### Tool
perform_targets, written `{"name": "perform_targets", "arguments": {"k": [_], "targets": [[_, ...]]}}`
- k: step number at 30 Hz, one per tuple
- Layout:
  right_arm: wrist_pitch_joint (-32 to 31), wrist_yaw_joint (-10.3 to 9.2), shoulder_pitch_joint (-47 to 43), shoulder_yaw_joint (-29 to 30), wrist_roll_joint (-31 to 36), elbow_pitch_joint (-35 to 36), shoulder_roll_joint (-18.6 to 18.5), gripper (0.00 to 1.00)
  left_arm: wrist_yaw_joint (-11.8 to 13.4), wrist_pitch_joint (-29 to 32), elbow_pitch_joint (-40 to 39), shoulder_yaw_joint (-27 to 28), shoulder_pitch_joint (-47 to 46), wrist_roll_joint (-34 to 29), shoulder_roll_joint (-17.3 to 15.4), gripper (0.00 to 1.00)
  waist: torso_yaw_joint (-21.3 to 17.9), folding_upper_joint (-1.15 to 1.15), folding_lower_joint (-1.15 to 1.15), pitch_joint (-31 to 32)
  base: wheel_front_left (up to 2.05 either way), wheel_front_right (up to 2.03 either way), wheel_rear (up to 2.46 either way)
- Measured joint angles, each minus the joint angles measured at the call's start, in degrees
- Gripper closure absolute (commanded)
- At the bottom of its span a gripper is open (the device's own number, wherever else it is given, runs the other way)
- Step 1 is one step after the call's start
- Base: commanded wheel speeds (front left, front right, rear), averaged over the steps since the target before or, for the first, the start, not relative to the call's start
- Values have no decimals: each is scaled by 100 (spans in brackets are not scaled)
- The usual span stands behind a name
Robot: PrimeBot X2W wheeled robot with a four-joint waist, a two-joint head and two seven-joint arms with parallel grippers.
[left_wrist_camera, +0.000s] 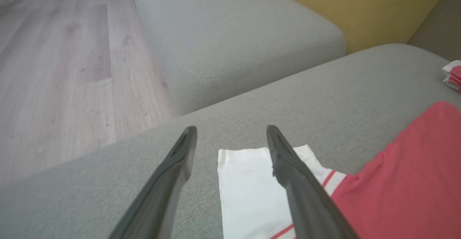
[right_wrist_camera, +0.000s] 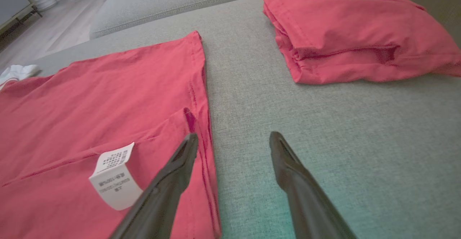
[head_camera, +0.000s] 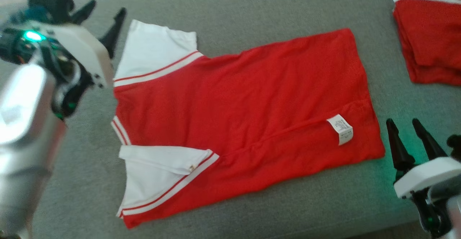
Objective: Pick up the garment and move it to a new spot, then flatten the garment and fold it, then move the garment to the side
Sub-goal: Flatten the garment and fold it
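A red shirt [head_camera: 245, 116] with white sleeves lies spread flat on the grey sofa cushion [head_camera: 252, 12], inside out, its white care label [head_camera: 340, 129] showing near the hem. My left gripper [head_camera: 106, 13] hovers open at the upper left, just beside the far white sleeve [head_camera: 155, 48]; in the left wrist view that sleeve [left_wrist_camera: 248, 192] lies under the open gripper [left_wrist_camera: 230, 132]. My right gripper [head_camera: 403, 125] is open at the lower right, just off the shirt's hem corner. In the right wrist view the gripper [right_wrist_camera: 232, 140] straddles the hem edge [right_wrist_camera: 205, 131] with nothing held.
A folded red garment [head_camera: 430, 37] with white trim rests at the cushion's far right, also large in the right wrist view as the folded garment [right_wrist_camera: 353, 33]. A second grey cushion [left_wrist_camera: 230, 33], wooden floor [left_wrist_camera: 61, 69] and a yellow wall [left_wrist_camera: 360, 1] lie beyond.
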State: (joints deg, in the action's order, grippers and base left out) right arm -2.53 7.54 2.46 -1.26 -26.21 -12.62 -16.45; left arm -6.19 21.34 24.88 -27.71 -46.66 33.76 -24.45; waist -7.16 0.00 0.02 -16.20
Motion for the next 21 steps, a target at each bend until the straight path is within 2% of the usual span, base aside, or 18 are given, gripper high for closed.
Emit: {"name": "perform_targets", "arguments": {"k": [6, 21], "targets": [[53, 0, 234, -63, 8, 78, 20, 0, -96, 846, 568, -207, -589, 411, -209, 0, -272, 0, 0, -441, 0, 0, 0], [312, 0, 667, -359, -2, -68, 83, 0, -138, 1195, 1033, -960, -1207, 612, -731, 0, -649, 0, -1, -1137, 0, 0, 0]]}}
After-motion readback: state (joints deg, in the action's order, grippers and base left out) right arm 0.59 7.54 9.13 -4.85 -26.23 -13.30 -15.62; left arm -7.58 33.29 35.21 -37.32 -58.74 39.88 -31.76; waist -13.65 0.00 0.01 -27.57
